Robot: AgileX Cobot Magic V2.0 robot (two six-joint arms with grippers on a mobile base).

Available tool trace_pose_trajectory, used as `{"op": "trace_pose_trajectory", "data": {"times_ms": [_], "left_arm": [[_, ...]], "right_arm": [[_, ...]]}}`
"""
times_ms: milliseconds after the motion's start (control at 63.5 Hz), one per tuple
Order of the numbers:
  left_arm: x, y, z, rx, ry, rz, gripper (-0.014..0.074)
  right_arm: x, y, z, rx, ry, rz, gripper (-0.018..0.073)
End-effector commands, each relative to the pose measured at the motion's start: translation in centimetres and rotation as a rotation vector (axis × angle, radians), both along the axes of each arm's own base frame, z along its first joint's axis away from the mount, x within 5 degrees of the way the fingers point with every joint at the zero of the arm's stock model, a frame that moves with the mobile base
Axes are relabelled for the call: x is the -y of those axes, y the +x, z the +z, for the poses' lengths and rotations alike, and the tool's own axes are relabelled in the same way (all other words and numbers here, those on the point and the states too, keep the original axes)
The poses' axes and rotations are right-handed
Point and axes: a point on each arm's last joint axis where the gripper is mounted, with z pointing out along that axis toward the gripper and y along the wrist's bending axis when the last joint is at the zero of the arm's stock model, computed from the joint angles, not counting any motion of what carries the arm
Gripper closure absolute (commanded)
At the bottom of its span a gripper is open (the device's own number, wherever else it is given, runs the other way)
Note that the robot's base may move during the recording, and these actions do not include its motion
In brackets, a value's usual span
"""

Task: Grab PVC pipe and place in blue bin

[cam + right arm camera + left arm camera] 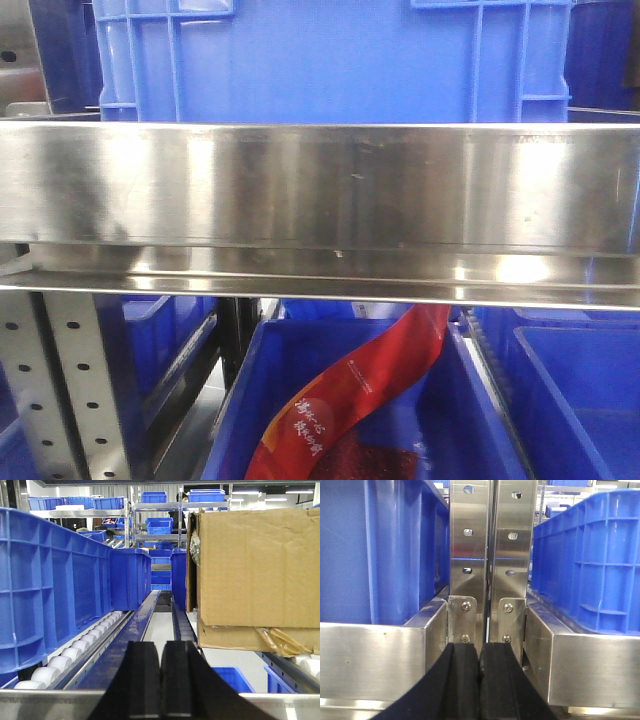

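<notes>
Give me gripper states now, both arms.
Left gripper: closed, fingers together, holding nothing.
Right gripper: closed, fingers together, holding nothing.

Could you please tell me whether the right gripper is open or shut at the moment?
Shut and empty: in the right wrist view, the right gripper has its two black fingers pressed together, nothing between them.

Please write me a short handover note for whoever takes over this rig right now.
Left gripper: shut, holding nothing, facing the steel uprights between two blue bins.
Right gripper: shut, holding nothing, looking down a roller lane beside a cardboard box.
PVC pipe: not visible in any view.
Front view: steel shelf rail, a lower blue bin holding a red packet.
Done: nothing evident.
Left: find the pipe, grasp it, place it in the blue bin.
</notes>
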Motion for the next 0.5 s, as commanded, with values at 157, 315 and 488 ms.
{"op": "trace_pose_trajectory", "data": {"times_ms": [157, 315, 488], "left_arm": [[0.00, -0.07, 0.21, 0.022, 0.004, 0.000, 0.0707], [0.00, -0.07, 0.21, 0.022, 0.004, 0.000, 0.0707], [0.00, -0.07, 0.21, 0.022, 0.004, 0.000, 0.0707]], "right_arm": [[0.03, -0.08, 0.26, 0.031, -0.014, -0.009, 0.0727], [0.03, -0.08, 0.26, 0.031, -0.014, -0.009, 0.0727], [0.03, -0.08, 0.26, 0.031, -0.014, -0.009, 0.0727]]}}
